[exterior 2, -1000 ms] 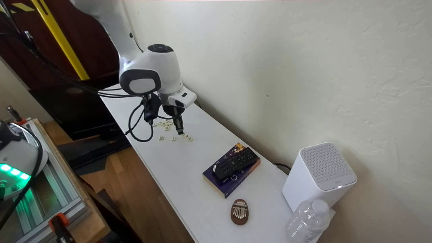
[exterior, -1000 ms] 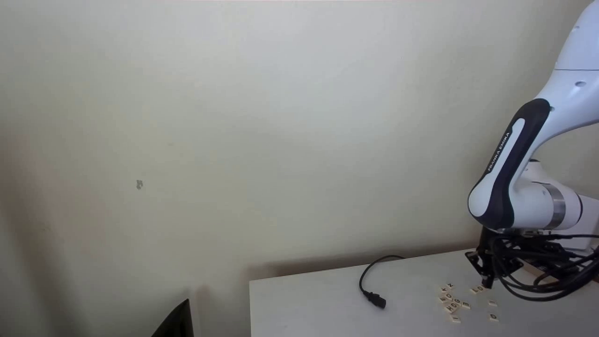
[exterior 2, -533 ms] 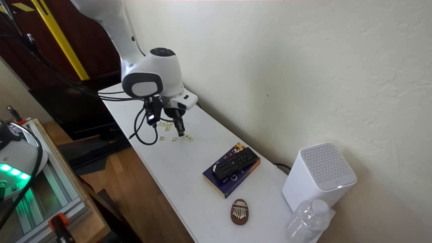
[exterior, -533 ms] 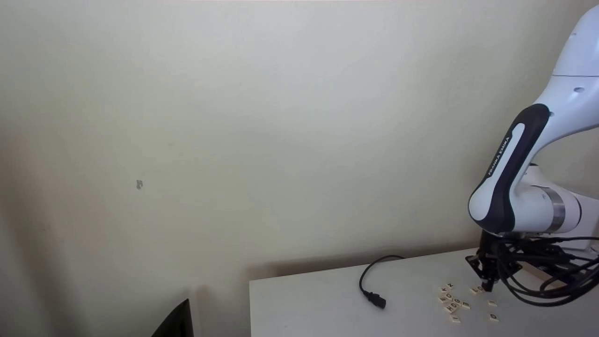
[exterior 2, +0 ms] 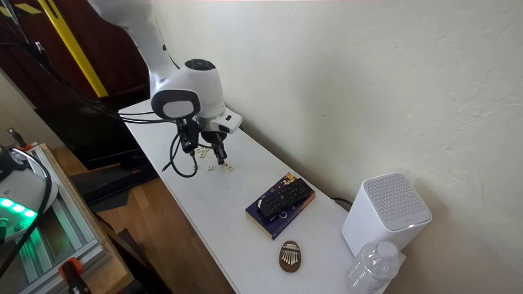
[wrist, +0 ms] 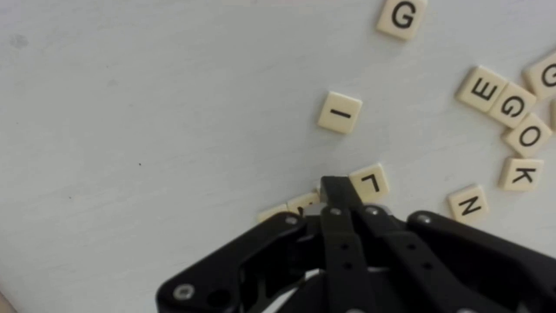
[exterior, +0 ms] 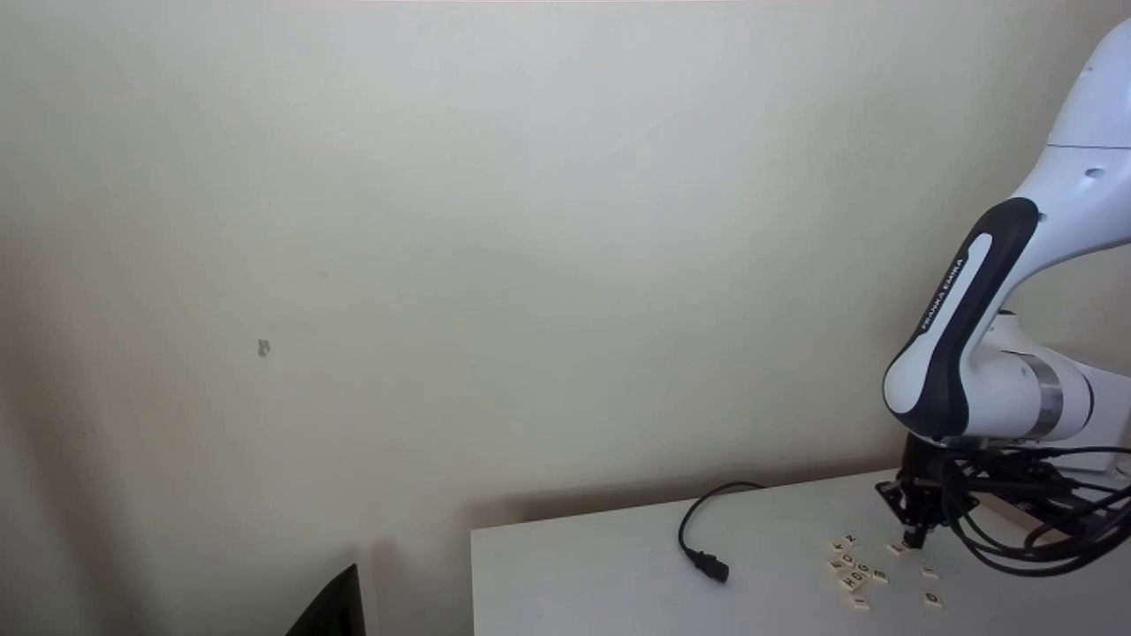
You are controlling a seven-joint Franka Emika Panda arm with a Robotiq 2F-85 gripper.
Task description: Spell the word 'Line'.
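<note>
Small pale tan letter tiles lie on the white table. In the wrist view an L tile (wrist: 370,182) stands at one end of a slanted row, with a partly covered N tile (wrist: 304,201) and another tile (wrist: 272,212) at its far end. Between them a tile is almost fully hidden by my gripper (wrist: 341,187). The gripper is shut, its tips low over or touching that hidden tile; contact is unclear. A loose I tile (wrist: 339,112) lies apart, just beyond the row. The gripper shows in both exterior views (exterior: 914,541) (exterior 2: 222,161), low at the row.
A G tile (wrist: 402,18) lies alone. Several loose tiles cluster nearby, including K (wrist: 521,174) and N (wrist: 468,204). A black cable (exterior: 709,565) lies on the table. A book (exterior 2: 254,218) with a remote (exterior 2: 286,198), a thumb piano (exterior 2: 290,256), a white box (exterior 2: 380,212) and a bottle (exterior 2: 374,267) stand farther along.
The gripper has come down slightly and shifted a little along the row toward the L tile, covering more of the tile beside it. The tiles show no clear movement.
</note>
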